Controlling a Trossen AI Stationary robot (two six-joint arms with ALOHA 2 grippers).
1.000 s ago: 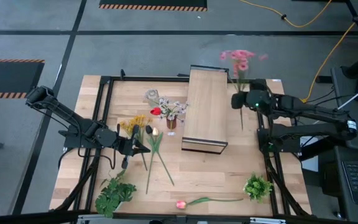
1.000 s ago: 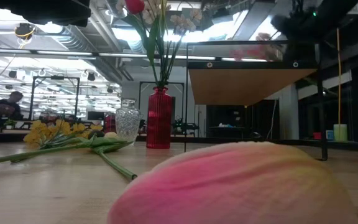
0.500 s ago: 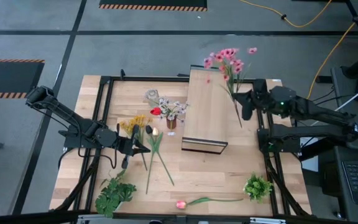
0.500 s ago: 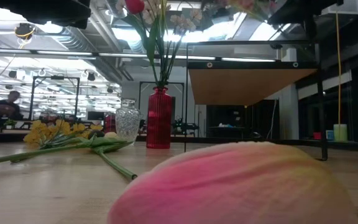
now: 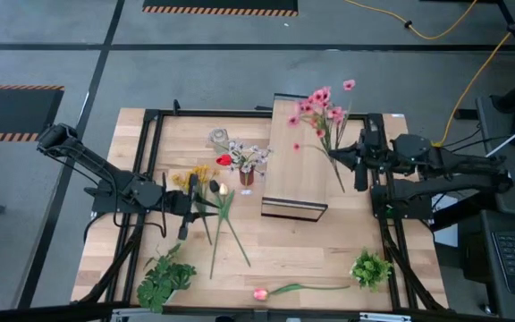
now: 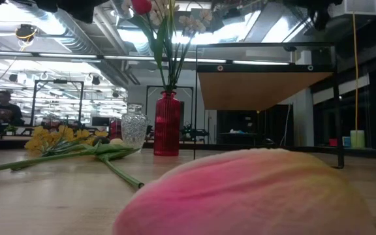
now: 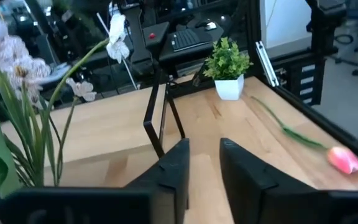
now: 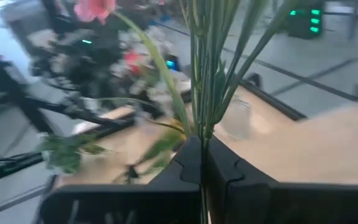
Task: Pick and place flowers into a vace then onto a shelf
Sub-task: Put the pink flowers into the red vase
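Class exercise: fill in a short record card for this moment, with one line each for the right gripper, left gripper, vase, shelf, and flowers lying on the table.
right gripper: shut on pink blossom spray, above shelf's right edge
left gripper: slightly open, empty, beside yellow daisies
clear vase: empty, on table behind red vase
shelf: nothing resting on it
lying flowers: yellow daisies, pink tulip at front edge

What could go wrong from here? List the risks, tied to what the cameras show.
1. The right claw grips the pink blossom spray low on its stems, so the blossoms could sway and snag as they swing over the shelf.
2. The clear vase stands close to the red vase, which already holds flowers; a long stem could knock either.
3. The left claw hovers over loose stems and might drag them.
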